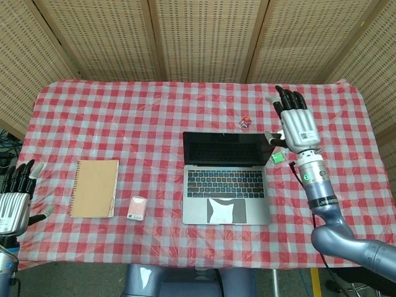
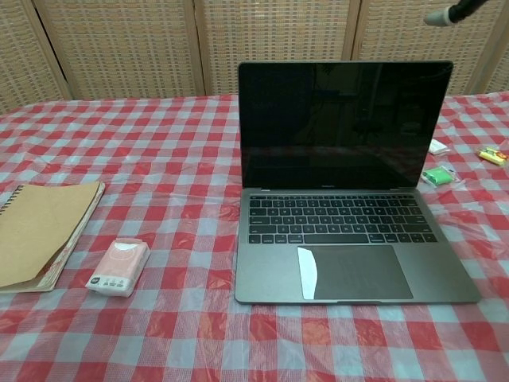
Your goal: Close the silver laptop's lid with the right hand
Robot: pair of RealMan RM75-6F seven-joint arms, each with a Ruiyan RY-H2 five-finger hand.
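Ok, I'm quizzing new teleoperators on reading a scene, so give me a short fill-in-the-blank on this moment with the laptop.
1. The silver laptop's lid is ____.
2. The right hand, fingers spread, holds ____.
3. The small pink packet lies between the laptop and the brown ____.
4. The tablecloth is checked white and ____.

Missing words: open; nothing; notebook; red
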